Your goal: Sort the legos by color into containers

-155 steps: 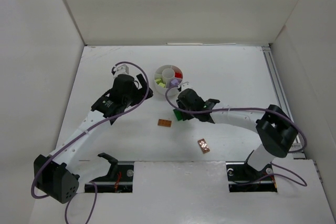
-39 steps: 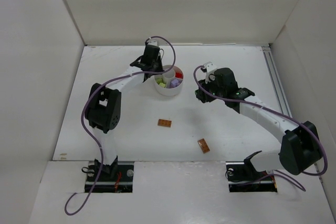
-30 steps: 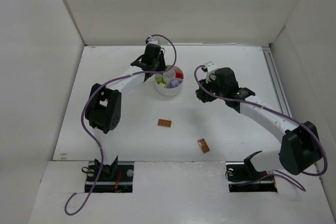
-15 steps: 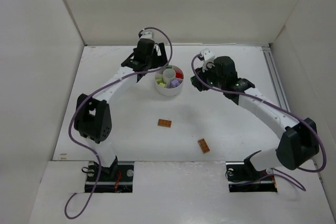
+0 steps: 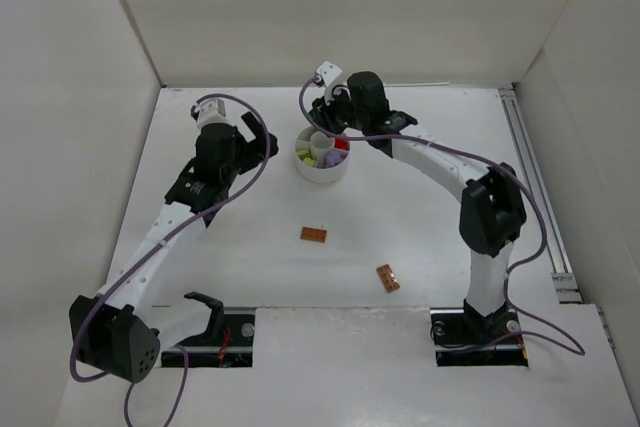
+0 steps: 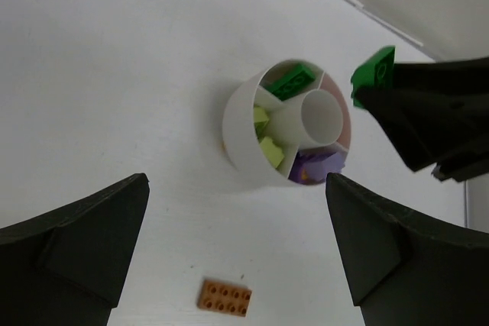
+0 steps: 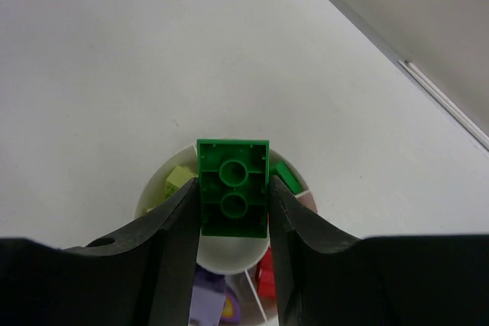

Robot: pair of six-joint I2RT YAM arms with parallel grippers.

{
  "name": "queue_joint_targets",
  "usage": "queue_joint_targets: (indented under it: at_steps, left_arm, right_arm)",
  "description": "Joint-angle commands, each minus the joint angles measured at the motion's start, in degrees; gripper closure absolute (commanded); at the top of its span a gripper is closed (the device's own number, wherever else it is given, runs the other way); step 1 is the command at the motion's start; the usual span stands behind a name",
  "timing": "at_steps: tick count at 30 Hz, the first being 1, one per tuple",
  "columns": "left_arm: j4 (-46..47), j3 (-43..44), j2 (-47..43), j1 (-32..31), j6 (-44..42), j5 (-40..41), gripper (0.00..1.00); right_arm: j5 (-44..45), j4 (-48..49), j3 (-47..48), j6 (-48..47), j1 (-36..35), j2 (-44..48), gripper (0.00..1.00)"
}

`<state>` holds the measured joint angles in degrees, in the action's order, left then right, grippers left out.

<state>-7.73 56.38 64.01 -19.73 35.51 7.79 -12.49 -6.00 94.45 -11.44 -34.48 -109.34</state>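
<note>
We saw the right claw (image 7: 233,188) pinching a green brick (image 7: 233,167) by its sides, underside toward its camera, hanging directly over the white dish (image 6: 241,139). Beneath that claw a matching green brick (image 6: 290,80) already lay in one wedge, with yellow-green bricks (image 6: 269,149) and purple bricks (image 6: 317,166) in other wedges. The left claw (image 6: 237,188) was spread wide, holding nothing, back from the dish. An orange-brown brick (image 6: 225,297) lay on the worktop (image 5: 420,227), framed between that claw's fingers; a second orange-brown brick (image 5: 387,278) lay farther off.

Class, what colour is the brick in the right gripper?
The brick is green, clearest in the right wrist view.
</note>
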Motion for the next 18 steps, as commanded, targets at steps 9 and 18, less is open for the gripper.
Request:
queue_joint_targets:
  at_steps: [9,18]
  left_arm:
    - [-4.6,-7.2,-4.8,-0.1,3.5,2.8,0.0]
    - [-5.2,-7.2,-2.8,0.4,3.0,2.8,0.0]
  right_arm:
    - [-1.4,3.8,13.8,-3.1,-1.9,-13.3,0.73]
    - [0.5,3.8,14.6,-2.5,-1.9,-16.5,0.7]
